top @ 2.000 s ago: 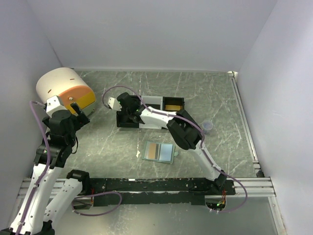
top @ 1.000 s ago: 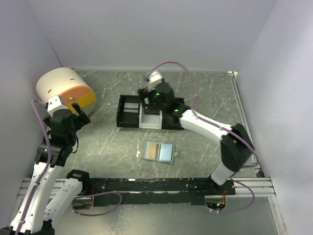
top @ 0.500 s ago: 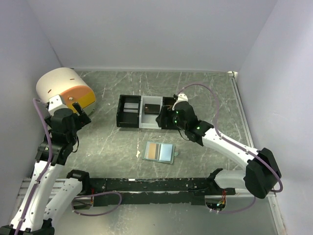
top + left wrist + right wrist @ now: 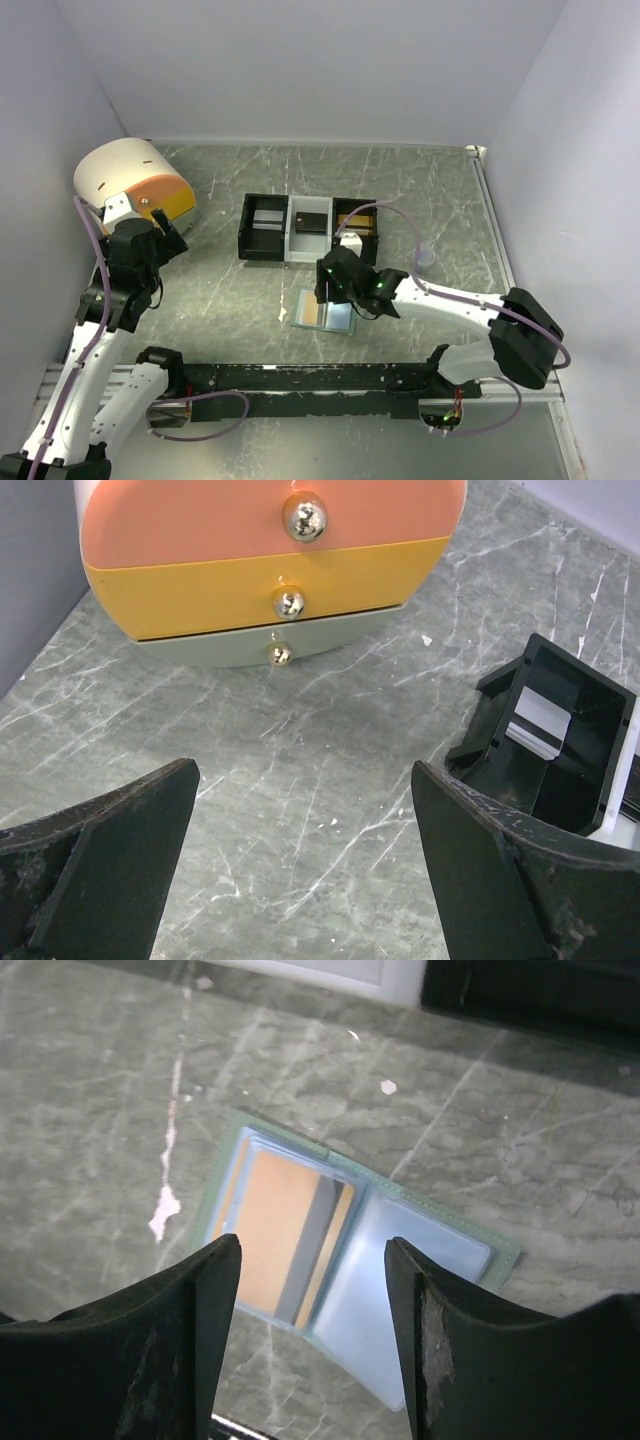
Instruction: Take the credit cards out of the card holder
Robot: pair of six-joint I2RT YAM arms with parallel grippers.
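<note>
The card holder (image 4: 325, 312) lies open on the table in front of the tray, sage-green edge, pale blue inside. In the right wrist view its left panel holds an orange credit card (image 4: 270, 1230) with a grey stripe, and its right panel (image 4: 420, 1270) looks pale blue with no card visible. My right gripper (image 4: 335, 281) hangs just above the holder, open and empty, and the holder shows between its fingers (image 4: 312, 1248). My left gripper (image 4: 165, 238) is open and empty at the far left (image 4: 305, 780), over bare table.
A black-and-white three-compartment tray (image 4: 245, 232) stands behind the holder with a card in each compartment; its corner shows in the left wrist view (image 4: 500, 690). A round drawer unit (image 4: 135, 185) stands back left. A small clear cup (image 4: 426, 258) and a white scrap (image 4: 282, 314) lie nearby.
My right arm swung from the tray's left compartment across to the right, then came forward and down over the open card holder. The left arm barely moved.
</note>
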